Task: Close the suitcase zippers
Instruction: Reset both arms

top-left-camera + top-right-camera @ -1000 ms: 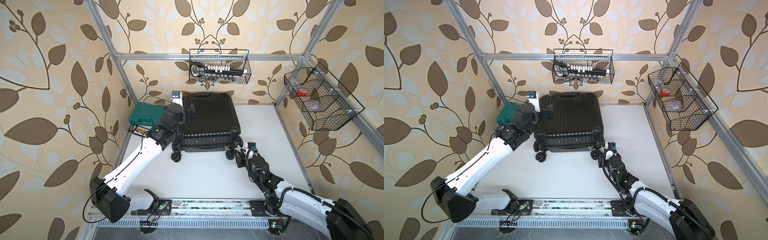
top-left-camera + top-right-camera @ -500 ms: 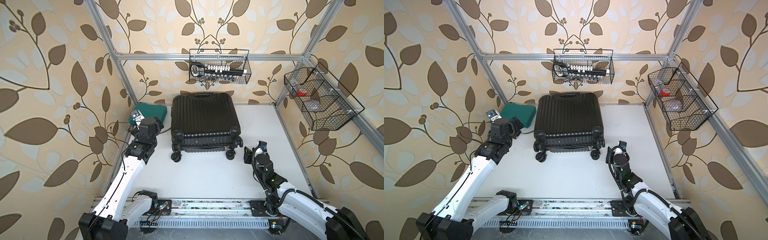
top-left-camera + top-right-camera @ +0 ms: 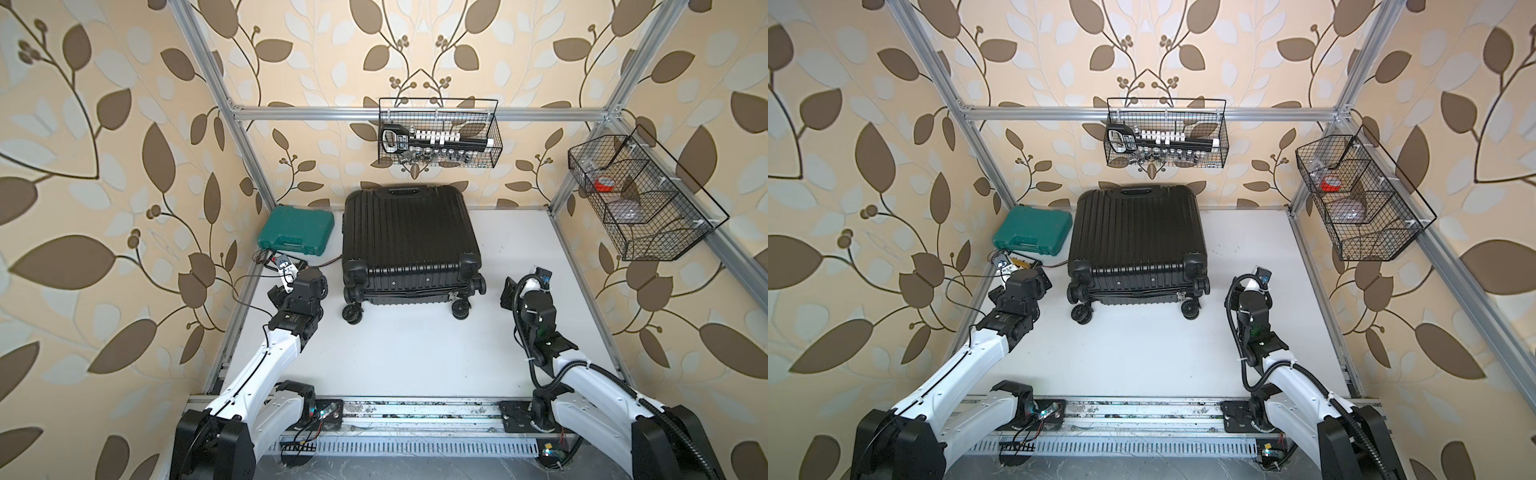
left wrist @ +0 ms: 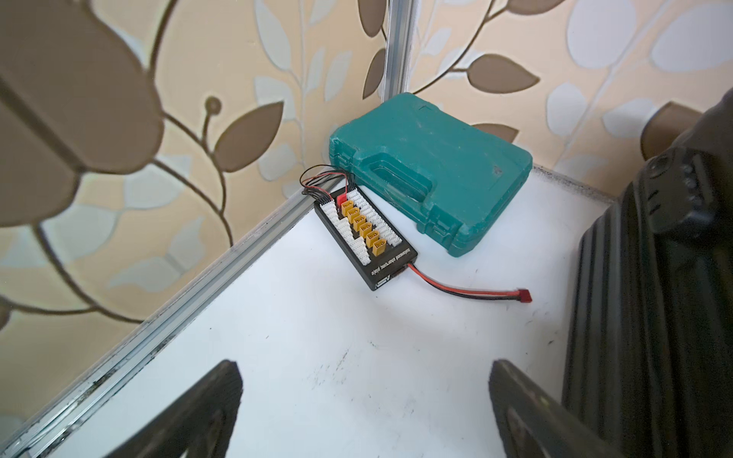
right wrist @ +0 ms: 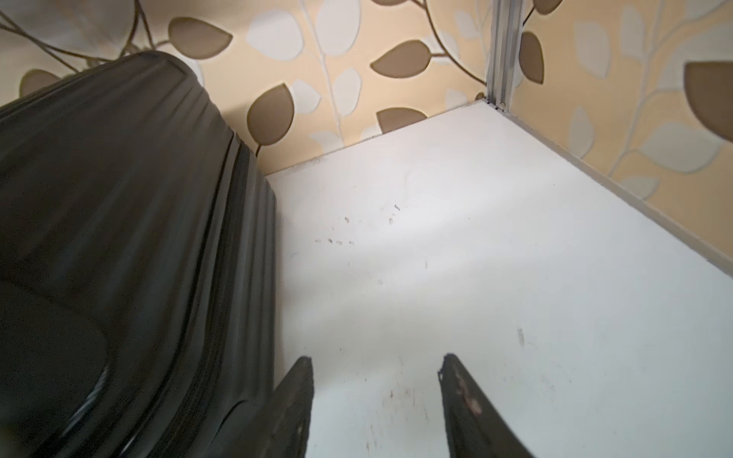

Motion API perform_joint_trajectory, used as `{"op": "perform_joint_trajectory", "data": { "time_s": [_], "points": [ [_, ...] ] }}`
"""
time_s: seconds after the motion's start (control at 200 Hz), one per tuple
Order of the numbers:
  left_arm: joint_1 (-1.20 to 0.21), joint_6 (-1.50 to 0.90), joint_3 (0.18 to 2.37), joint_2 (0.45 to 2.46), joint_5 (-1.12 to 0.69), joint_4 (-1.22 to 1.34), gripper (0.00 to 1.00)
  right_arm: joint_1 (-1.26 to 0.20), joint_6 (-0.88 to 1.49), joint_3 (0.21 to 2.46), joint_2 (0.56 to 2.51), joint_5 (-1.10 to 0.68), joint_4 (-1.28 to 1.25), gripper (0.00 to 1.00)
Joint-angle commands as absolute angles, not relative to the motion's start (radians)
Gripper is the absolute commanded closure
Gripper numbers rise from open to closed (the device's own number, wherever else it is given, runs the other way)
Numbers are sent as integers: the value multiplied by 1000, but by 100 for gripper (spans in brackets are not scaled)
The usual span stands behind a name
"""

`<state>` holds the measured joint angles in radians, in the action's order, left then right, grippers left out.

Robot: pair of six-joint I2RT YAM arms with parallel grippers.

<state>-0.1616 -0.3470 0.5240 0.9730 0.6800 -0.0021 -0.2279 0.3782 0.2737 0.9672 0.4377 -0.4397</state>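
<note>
On the white table (image 3: 415, 353) I saw the suitcase (image 3: 409, 237) lying flat at the back middle, wheels toward me, with the teal case (image 3: 296, 230) just beside it. My left gripper (image 4: 365, 368) hung wide and empty near that case. My right gripper (image 5: 377, 361), jaws apart, held nothing beside the zippers (image 5: 233, 214).

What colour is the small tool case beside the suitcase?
The tool case is teal green; it shows best in the left wrist view.

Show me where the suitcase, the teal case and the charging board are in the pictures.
suitcase (image 3: 409, 232): a top view, middle of the ribbed shell.
teal case (image 4: 468, 158): left wrist view, flat lid.
charging board (image 4: 363, 228): left wrist view, yellow connector row.
</note>
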Motion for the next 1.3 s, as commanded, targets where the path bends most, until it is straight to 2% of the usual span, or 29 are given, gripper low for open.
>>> {"op": "perform_joint_trajectory", "data": {
  "time_s": [0.0,0.17,0.305,0.55,0.68,0.83,1.15,1.295],
  "points": [
    [-147,-217,489,997,710,172,1,-203,268,295,1002,461,-542,47],
    [-140,-130,431,1038,600,256,1,-183,96,282,1139,437,-743,43],
    [-135,-86,397,1075,496,331,1,-176,17,296,1251,434,-811,39],
    [-127,9,383,1204,244,463,1,-117,-13,268,1348,267,-944,35],
    [-126,27,393,1273,212,531,1,-73,10,255,1353,194,-962,33],
    [-117,66,317,1323,140,756,1,-10,55,236,1369,126,-1003,31],
    [-73,42,302,1409,82,843,1,16,63,209,1478,76,-1142,30],
    [-68,41,308,1471,81,875,1,17,60,240,1491,61,-1089,26]
  ]
}}
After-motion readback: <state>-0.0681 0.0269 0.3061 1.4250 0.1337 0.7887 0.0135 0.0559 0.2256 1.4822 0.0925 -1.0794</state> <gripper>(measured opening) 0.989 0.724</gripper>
